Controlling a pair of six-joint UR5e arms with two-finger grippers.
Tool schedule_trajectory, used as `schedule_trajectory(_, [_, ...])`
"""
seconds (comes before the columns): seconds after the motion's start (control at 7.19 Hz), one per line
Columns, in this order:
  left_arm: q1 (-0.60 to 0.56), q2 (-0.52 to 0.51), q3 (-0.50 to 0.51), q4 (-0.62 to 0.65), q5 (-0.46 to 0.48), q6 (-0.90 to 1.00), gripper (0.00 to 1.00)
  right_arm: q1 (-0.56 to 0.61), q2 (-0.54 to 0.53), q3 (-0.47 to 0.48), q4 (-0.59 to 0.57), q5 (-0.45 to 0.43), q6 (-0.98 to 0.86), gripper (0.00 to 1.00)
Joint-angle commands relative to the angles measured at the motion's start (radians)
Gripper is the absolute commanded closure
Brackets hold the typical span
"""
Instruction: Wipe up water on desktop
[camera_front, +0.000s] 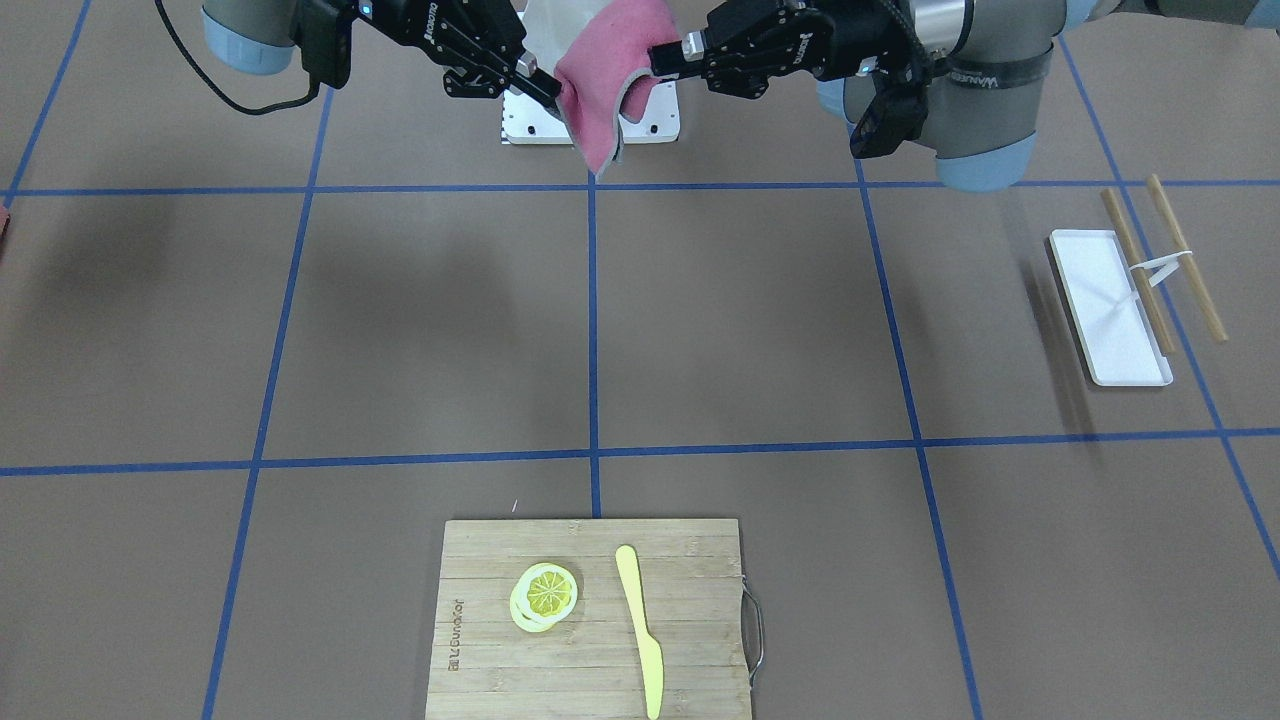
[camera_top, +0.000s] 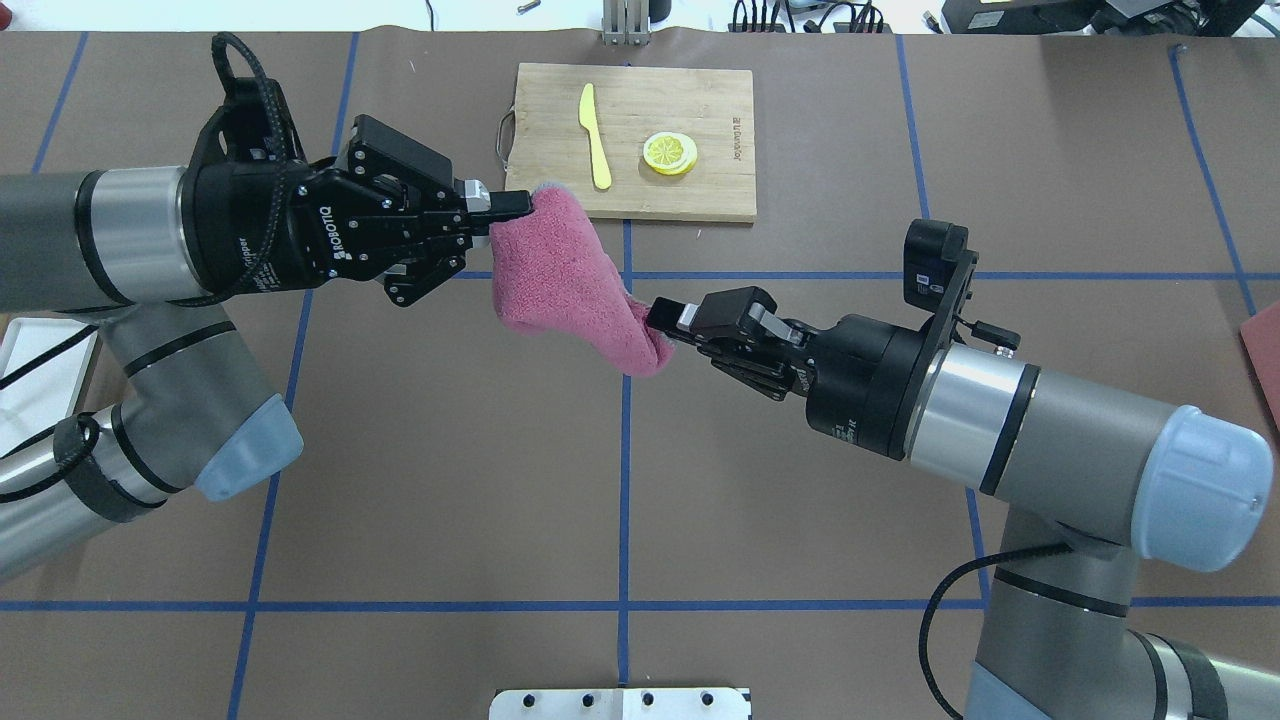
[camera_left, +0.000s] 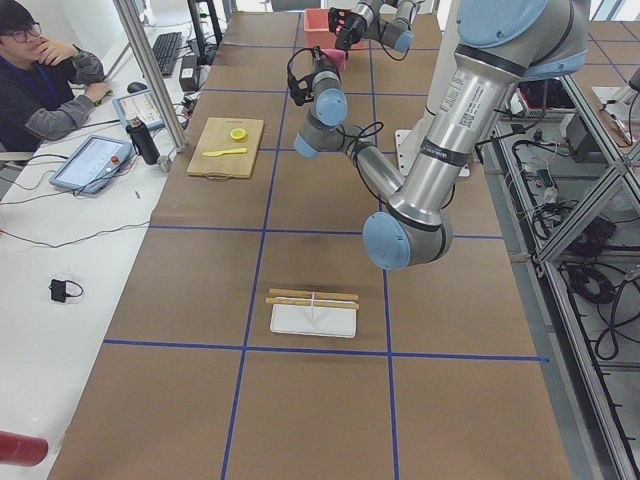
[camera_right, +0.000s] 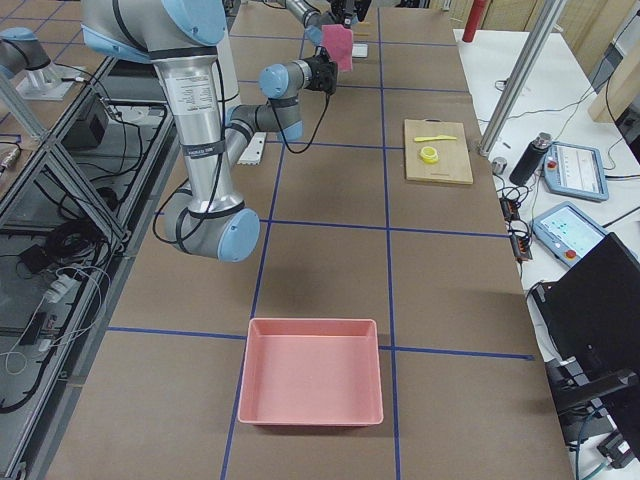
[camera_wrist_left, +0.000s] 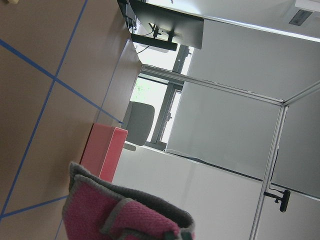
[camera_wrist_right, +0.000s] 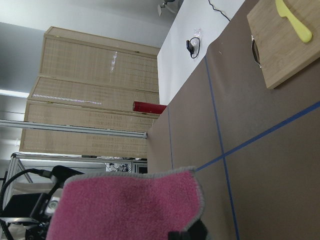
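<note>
A pink cloth (camera_top: 570, 285) with a grey edge hangs in the air above the brown desktop (camera_top: 450, 450), stretched between both grippers. My left gripper (camera_top: 510, 205) is shut on its far corner. My right gripper (camera_top: 662, 315) is shut on its near corner. In the front view the cloth (camera_front: 605, 85) sags between the left gripper (camera_front: 665, 55) and the right gripper (camera_front: 545, 88). The cloth fills the bottom of the left wrist view (camera_wrist_left: 125, 220) and of the right wrist view (camera_wrist_right: 130, 205). No water shows on the desktop (camera_front: 750, 320).
A wooden cutting board (camera_top: 690, 110) with a lemon slice (camera_top: 670, 153) and a yellow knife (camera_top: 595, 135) lies at the far middle. A white tray (camera_front: 1110, 305) with chopsticks (camera_front: 1185, 255) lies on the robot's left. A pink bin (camera_right: 312, 370) sits on its right.
</note>
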Motion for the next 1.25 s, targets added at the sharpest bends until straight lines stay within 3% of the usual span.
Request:
schedule_trajectory(0.0, [-0.001,0.001,0.000,-0.008,0.000,0.000,1.00,-0.001,0.006,-0.002,0.000,0.004,-0.001,1.00])
schedule_trajectory(0.28, [-0.001,0.004,0.009,-0.011,-0.002,0.003,1.00,0.001,0.009,-0.002,0.000,0.005,-0.001,1.00])
schedule_trajectory(0.42, [-0.001,0.004,0.027,-0.028,-0.002,0.020,0.45,0.001,0.009,-0.002,0.000,0.005,-0.001,1.00])
schedule_trajectory(0.56, [-0.001,0.004,0.055,-0.061,-0.002,0.047,0.02,0.001,0.012,0.001,-0.002,0.004,-0.001,1.00])
schedule_trajectory(1.11, [-0.039,0.031,0.063,-0.052,-0.012,0.083,0.01,0.041,0.007,0.007,-0.011,0.026,-0.001,1.00])
